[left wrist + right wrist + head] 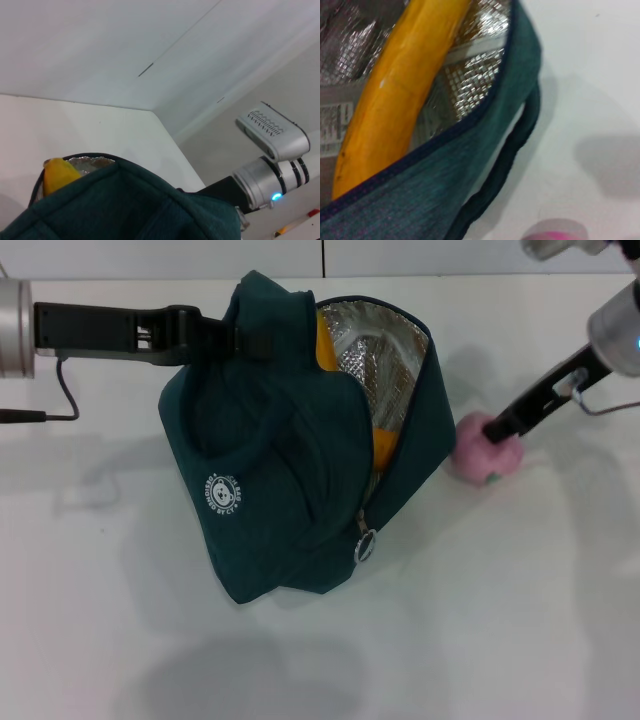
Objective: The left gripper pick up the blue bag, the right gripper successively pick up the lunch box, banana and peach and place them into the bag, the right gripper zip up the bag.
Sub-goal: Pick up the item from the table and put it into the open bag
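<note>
The blue bag (280,480) stands open at the table's middle, foil lining showing and its zipper pull (366,546) hanging in front. My left gripper (215,335) is shut on the bag's top fabric at its left rim. The banana (330,340) lies inside the bag, shown close in the right wrist view as a long banana (395,95) over a clear lunch box (335,125) with a label. The pink peach (480,462) sits on the table just right of the bag. My right gripper (497,427) reaches down onto the peach's top.
A black cable (65,390) shows in front of the left arm. The white table (500,620) stretches in front of and right of the bag. The back wall stands just behind the bag.
</note>
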